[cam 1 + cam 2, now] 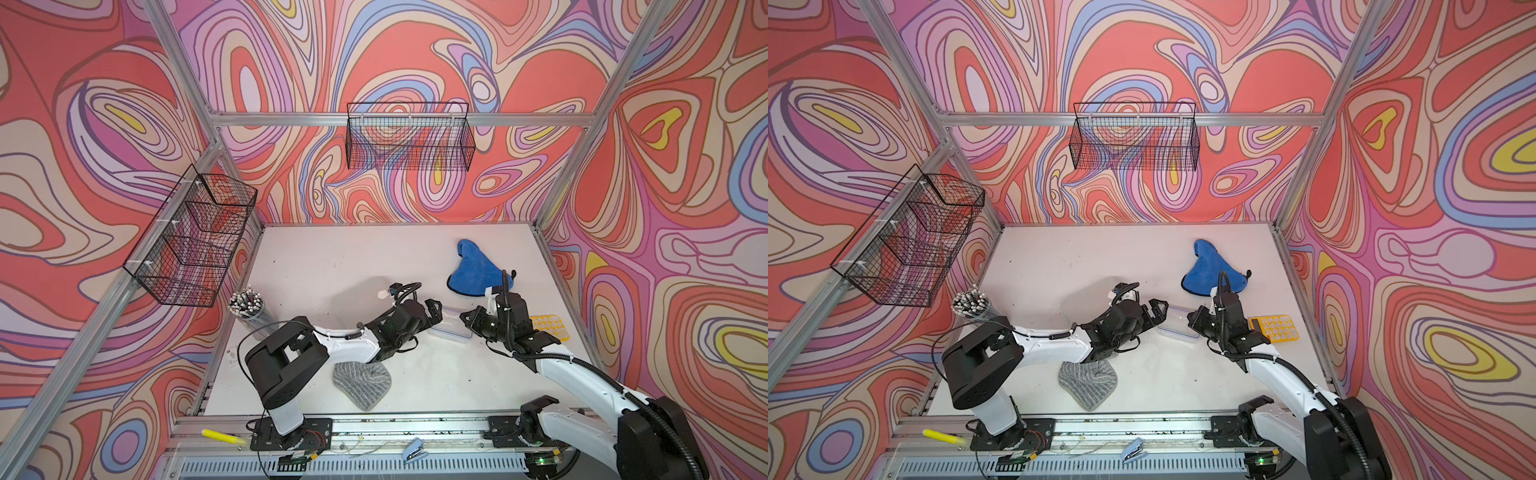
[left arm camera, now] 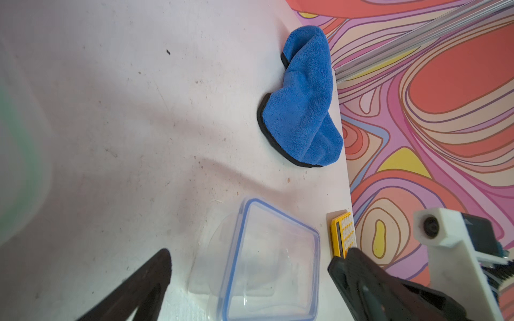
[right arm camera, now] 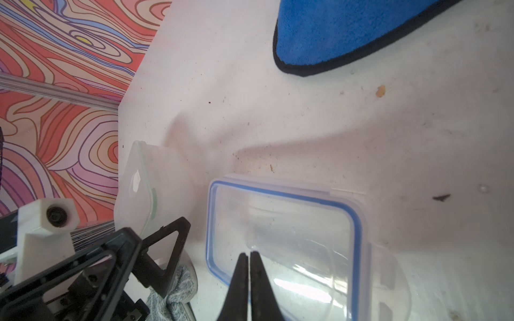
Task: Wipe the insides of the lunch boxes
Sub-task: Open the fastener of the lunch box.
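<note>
Grey cloth [image 1: 361, 384]: nearest, held by nothing; judged to be needed in a gripper before wiping;
Left gripper [image 1: 434, 312]: jaws spread wide, empty;
Right gripper [image 3: 248, 254]: fingers pressed together, nothing seen pinched;
Small lunch box [image 1: 449, 328]: found between both grippers; best steadied at its rim;
Blue cloth [image 1: 473, 270]: farthest, unheld.

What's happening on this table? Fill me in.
The two arms flank the small lunch box, which sits on the table with its blue-rimmed lid lying over it. The left gripper is wide open at one end. The right gripper is shut, its tips at the lid's edge, though whether it pinches anything is unclear. Neither holds a cloth: the blue cloth and the grey cloth lie apart on the table, so no wiping is under way.
</note>
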